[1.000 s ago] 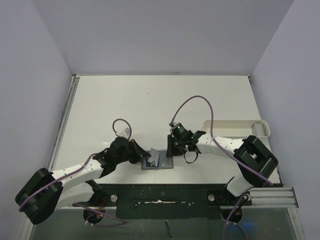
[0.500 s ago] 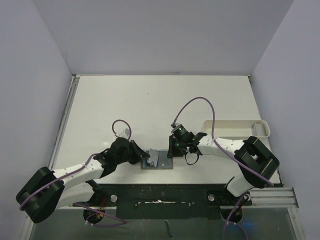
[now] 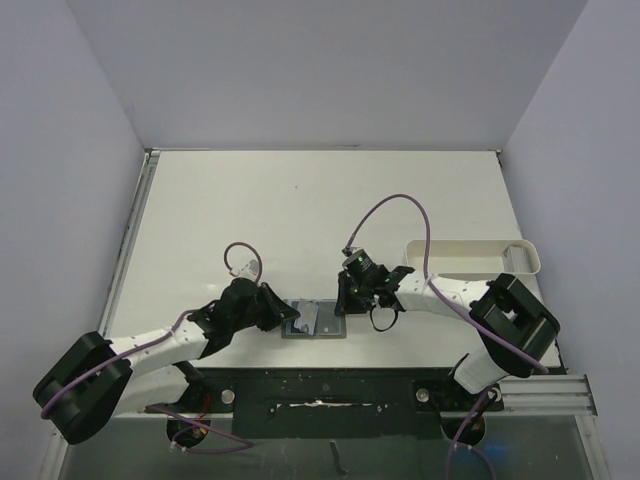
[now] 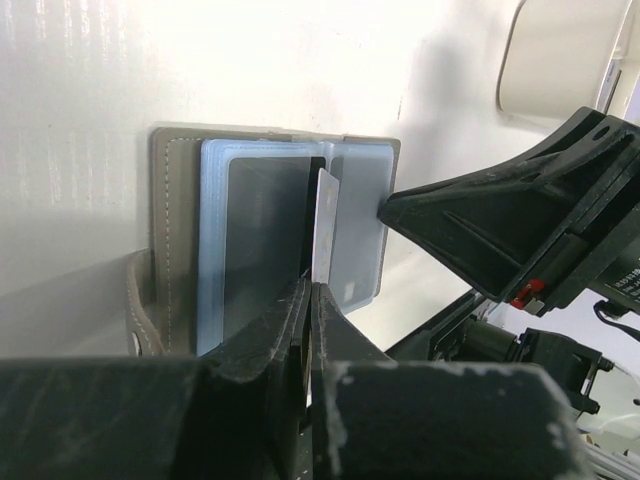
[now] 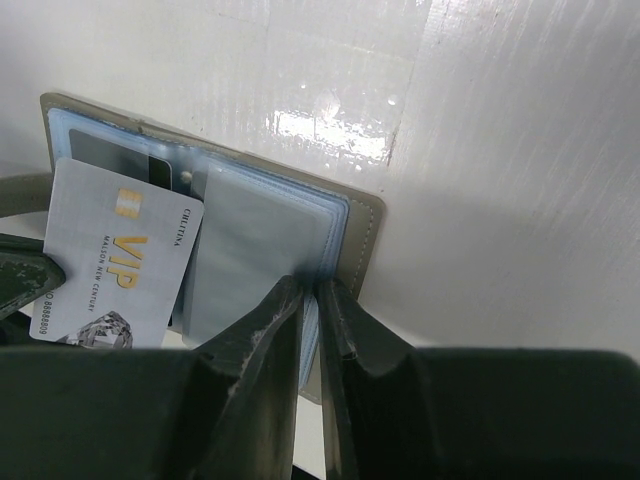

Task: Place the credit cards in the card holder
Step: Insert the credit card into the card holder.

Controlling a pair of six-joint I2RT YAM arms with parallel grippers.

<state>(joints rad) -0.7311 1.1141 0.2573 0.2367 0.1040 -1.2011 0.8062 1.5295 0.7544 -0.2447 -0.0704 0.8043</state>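
Leftmost, a pale grey card (image 5: 115, 255) is clamped on edge between the fully closed fingers of the left gripper (image 4: 308, 292) and held over the open card holder (image 4: 170, 220). The card holder is laid flat on the tabletop (image 3: 300, 210) near the arm bases. Rightward, its blue sleeve edge is pinched by the nearly closed right gripper (image 5: 310, 292).

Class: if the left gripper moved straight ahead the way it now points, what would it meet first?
Most likely the open card holder: the left gripper, shut on a pale card, points right at it. The right gripper sits off to one side, though depth is unclear.
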